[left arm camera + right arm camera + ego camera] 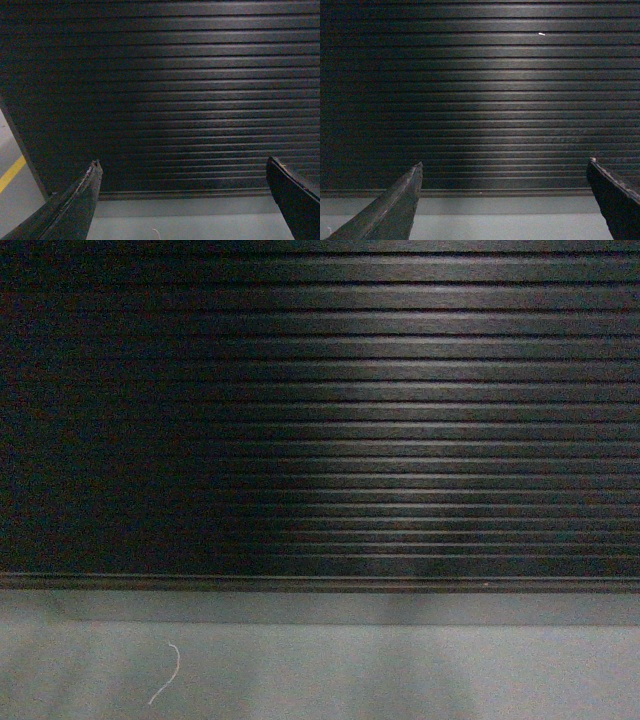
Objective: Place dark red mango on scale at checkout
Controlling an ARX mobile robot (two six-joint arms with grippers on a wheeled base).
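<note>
The checkout [400, 420] fills the head view as a dark, horizontally ribbed front panel above a grey base [330, 607]. The same ribbed panel [180, 95] faces the left wrist camera, and the panel [490, 95] faces the right wrist camera. My left gripper [182, 162] is open, nothing between its dark fingers [82, 200]. My right gripper [504, 162] is open as well, its fingers [400, 205] wide apart and empty. Neither gripper appears in the head view. The dark red mango and the scale are out of view.
Grey floor [320, 680] runs along the foot of the counter, with a thin pale thread [168, 675] lying on it. A yellow floor line [11, 173] and the counter's left corner show at the left edge of the left wrist view.
</note>
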